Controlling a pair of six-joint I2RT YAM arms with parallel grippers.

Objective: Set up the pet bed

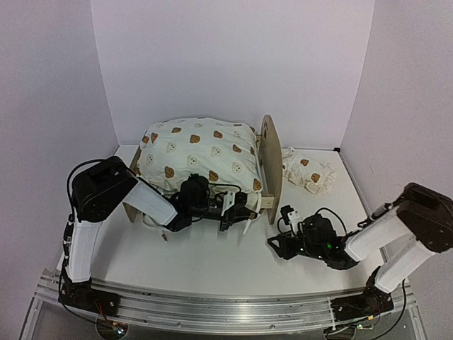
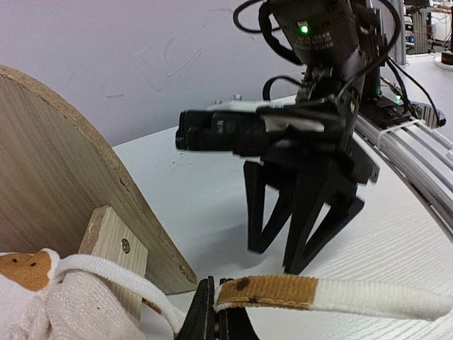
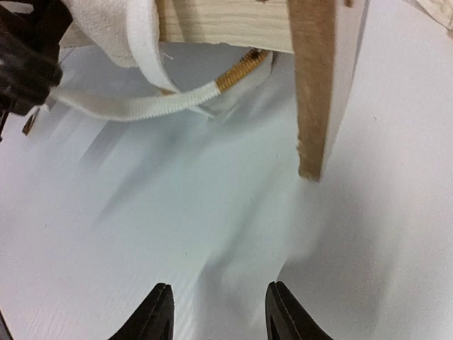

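Observation:
The pet bed [image 1: 269, 166] is a light-wood frame at the back centre. A cream bear-print duvet [image 1: 195, 152] is heaped on it. Its rounded end board shows in the left wrist view [image 2: 64, 184], and the board's foot shows in the right wrist view [image 3: 318, 92]. The bear-print pillow [image 1: 308, 172] lies on the table to the right of the bed. My left gripper [image 1: 237, 212] is at the bed's front right corner. It is shut [image 2: 216, 315] on a white tie string with a tan patch [image 2: 269, 292]. My right gripper [image 1: 277, 244] is open and empty [image 3: 219, 312] above the table, facing that string [image 3: 141, 106].
White walls close in the back and both sides. An aluminium rail [image 1: 212, 308] runs along the near edge. The open right gripper [image 2: 304, 212] shows in the left wrist view, close beyond the held string.

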